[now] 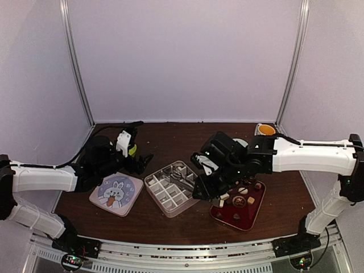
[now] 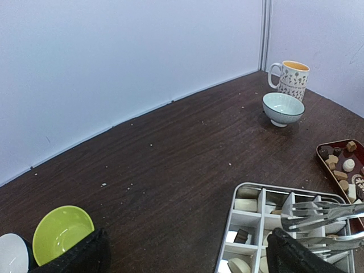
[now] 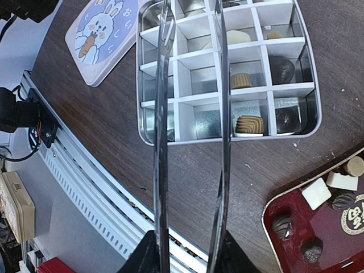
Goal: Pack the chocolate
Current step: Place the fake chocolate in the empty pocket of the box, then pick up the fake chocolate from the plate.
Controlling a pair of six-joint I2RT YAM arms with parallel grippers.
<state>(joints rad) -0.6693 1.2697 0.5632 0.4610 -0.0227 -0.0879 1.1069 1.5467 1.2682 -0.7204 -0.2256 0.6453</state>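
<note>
Chocolate pieces (image 1: 243, 190) in white, tan and dark brown lie on a red tray (image 1: 252, 216) at the right. More chocolate (image 3: 249, 124) sits in cells of the divided metal tin (image 1: 152, 183) at the table's middle. My right gripper (image 1: 207, 185) is shut on metal tongs (image 3: 162, 142), whose two blades stand apart above the tin (image 3: 227, 139) with no piece between them. Their forked ends (image 2: 310, 211) show in the left wrist view. My left gripper (image 2: 187, 256) is open and holds nothing, left of the tin (image 2: 239, 190), above bare table.
The tin's lid (image 1: 116, 194) with a bunny picture lies left of the tin. A green bowl (image 2: 60, 232) and a white bowl (image 2: 11, 253) sit at the left. A pale bowl (image 2: 282, 108) and a mug (image 2: 293, 78) stand at the back right. Crumbs dot the table.
</note>
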